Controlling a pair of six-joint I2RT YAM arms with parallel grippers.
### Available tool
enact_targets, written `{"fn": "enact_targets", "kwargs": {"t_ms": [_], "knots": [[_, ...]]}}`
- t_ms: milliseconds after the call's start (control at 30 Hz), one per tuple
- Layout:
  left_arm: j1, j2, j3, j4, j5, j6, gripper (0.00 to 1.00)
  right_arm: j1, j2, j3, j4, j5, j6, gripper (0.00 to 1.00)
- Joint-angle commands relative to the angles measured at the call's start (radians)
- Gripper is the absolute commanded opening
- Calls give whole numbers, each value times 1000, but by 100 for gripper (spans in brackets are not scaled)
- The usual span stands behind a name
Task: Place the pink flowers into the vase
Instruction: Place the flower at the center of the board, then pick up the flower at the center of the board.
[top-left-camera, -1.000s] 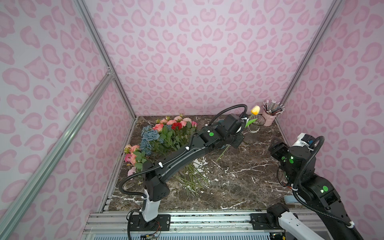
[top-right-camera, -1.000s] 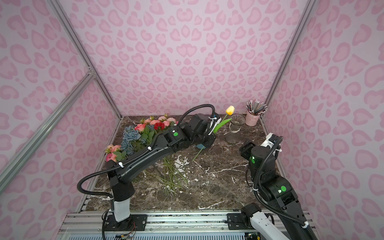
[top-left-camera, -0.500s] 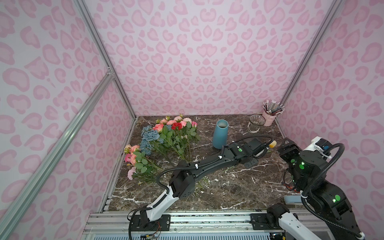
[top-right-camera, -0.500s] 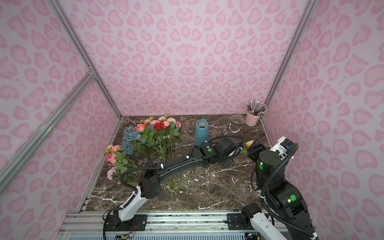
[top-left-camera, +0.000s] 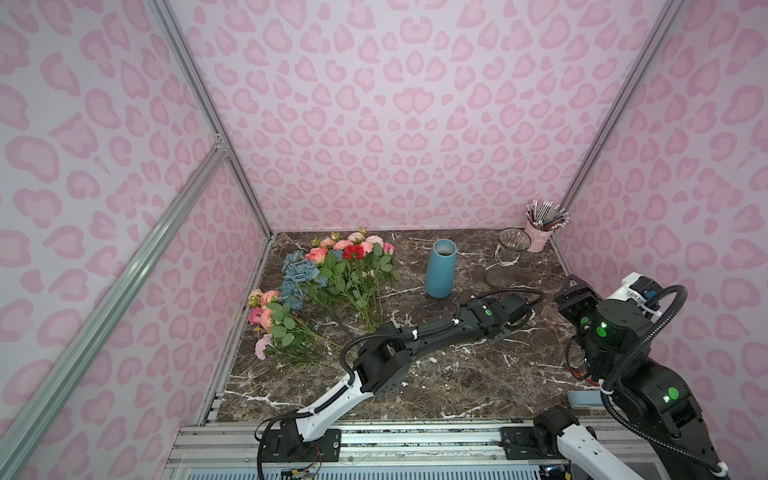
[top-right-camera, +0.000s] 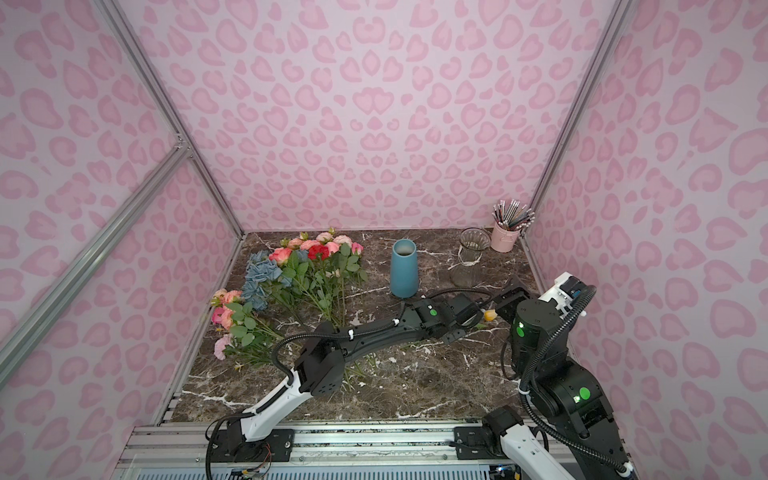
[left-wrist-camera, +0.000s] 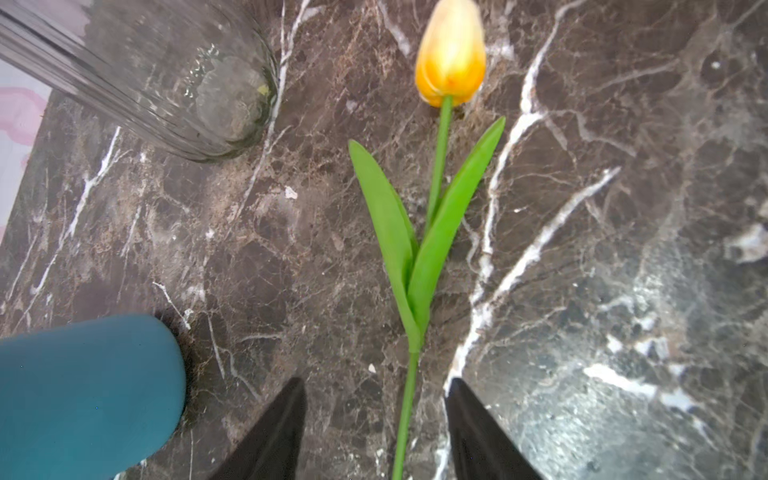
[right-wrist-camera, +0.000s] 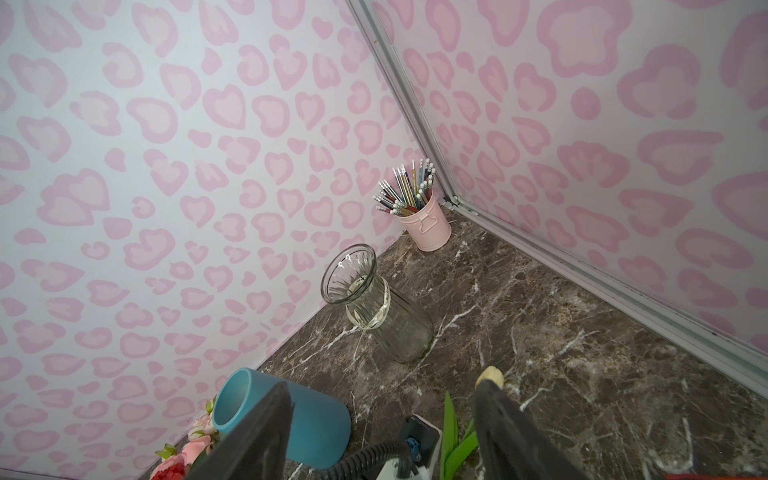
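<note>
While the pink flowers (top-left-camera: 318, 254) lie heaped from the back-left corner of the tabletop (top-left-camera: 457, 374) down its left edge, stems pointing toward the front middle, both grippers are over by the right edge, past the blue vase (top-left-camera: 440, 270). The left gripper (left-wrist-camera: 376, 384), likely nearer, has jaws apart astride the stem of the tulip (left-wrist-camera: 451, 54), not touching; the right gripper (right-wrist-camera: 384, 386) hangs spread and empty.

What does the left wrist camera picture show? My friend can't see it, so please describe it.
A yellow tulip lies flat on a dark marble table, its green stem passing untouched between the black fingers of the open left gripper. A blue vase and a clear glass vase stand nearby.
</note>
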Motion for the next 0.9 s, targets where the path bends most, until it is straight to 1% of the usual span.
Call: {"fn": "enact_targets", "kwargs": {"t_ms": [0, 100, 167, 267, 333, 467, 533, 600, 667, 700, 767, 867], "knots": [[1, -78, -76, 139, -25, -7, 66, 1, -1, 7, 8, 19, 1, 74], [2, -157, -123, 167, -21, -29, 67, 0, 7, 10, 11, 11, -8, 75], [2, -235, -164, 175, -23, -51, 64, 0, 21, 12, 20, -8, -27, 75], [13, -413, -300, 233, -29, -86, 61, 0, 60, 26, 15, -40, -50, 76], [39, -538, -392, 253, -14, -129, 59, 1, 89, 40, 7, -65, -64, 76], [154, -765, -558, 264, 35, -247, 54, 2, 122, 45, 18, -122, -96, 75], [226, -863, -639, 259, 38, -309, 50, 1, 137, 43, 24, -152, -110, 74], [299, -920, -699, 242, 19, -372, 48, 6, 155, 36, 29, -180, -122, 74], [380, -958, -761, 225, -3, -433, 44, 12, 170, 26, 36, -196, -128, 73], [417, -961, -788, 219, -14, -462, 44, 14, 174, 22, 39, -201, -129, 73], [501, -948, -841, 204, -15, -530, 47, 19, 175, 12, 49, -211, -132, 73], [613, -909, -919, 226, 59, -607, 48, 20, 174, 14, 48, -213, -139, 73]]}}
